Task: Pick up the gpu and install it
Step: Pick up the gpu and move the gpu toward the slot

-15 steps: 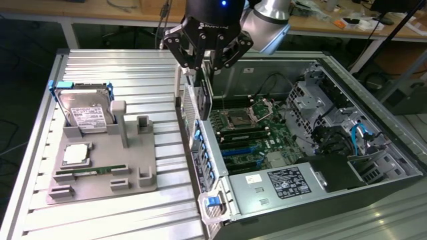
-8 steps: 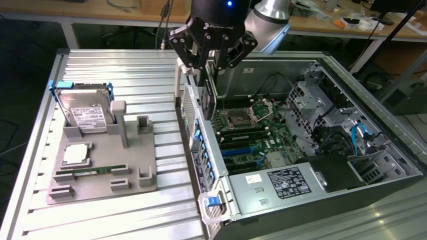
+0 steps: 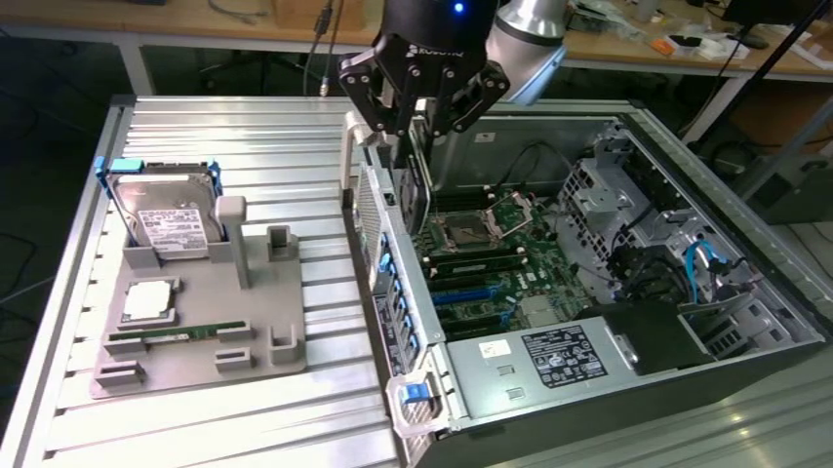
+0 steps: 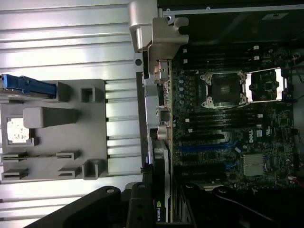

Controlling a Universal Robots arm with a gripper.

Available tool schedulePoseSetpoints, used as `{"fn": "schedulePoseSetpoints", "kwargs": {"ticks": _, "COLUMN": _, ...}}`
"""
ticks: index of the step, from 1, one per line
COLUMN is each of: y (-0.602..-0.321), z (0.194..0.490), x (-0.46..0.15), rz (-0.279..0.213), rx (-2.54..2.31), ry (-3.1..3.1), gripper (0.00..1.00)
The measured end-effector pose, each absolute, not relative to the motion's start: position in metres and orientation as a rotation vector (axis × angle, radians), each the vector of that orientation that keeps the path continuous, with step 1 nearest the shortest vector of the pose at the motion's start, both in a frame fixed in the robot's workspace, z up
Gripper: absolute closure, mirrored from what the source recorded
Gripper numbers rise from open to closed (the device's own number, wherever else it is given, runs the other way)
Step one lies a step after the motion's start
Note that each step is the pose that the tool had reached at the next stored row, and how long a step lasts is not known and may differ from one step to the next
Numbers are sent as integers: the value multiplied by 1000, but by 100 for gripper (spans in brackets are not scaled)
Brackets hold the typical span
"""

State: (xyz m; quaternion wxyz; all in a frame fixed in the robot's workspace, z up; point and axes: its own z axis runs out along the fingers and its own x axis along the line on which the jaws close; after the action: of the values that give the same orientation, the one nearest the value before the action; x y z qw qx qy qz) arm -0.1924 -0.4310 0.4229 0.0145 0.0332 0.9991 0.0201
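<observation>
Our hand (image 3: 414,135) is clamped on the gpu (image 3: 419,190), which hangs on edge at six o'clock from it in the exterior view, just inside the rear wall of the computer case (image 3: 369,210). The expansion slots (image 3: 471,285) lie lower, toward five o'clock, not yet touched.

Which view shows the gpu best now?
Exterior view: the gpu hangs upright in the gripper over the open computer case, its height showing. The wrist view gives it edge-on, a thin dark strip with an NVIDIA label.
</observation>
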Motion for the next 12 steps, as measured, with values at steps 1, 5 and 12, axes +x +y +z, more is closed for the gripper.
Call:
{"fn": "schedulePoseSetpoints", "kwargs": {"ticks": 1, "y": -431, "z": 423, "x": -192, "rz": 62, "rx": 103, "ry": 3110, "gripper": 73}}
{"fn": "schedulePoseSetpoints", "kwargs": {"ticks": 5, "y": -431, "z": 423, "x": -189, "rz": 62, "rx": 103, "ry": 3110, "gripper": 73}}
{"fn": "schedulePoseSetpoints", "kwargs": {"ticks": 12, "y": -431, "z": 423, "x": -182, "rz": 62, "rx": 103, "ry": 3110, "gripper": 73}}
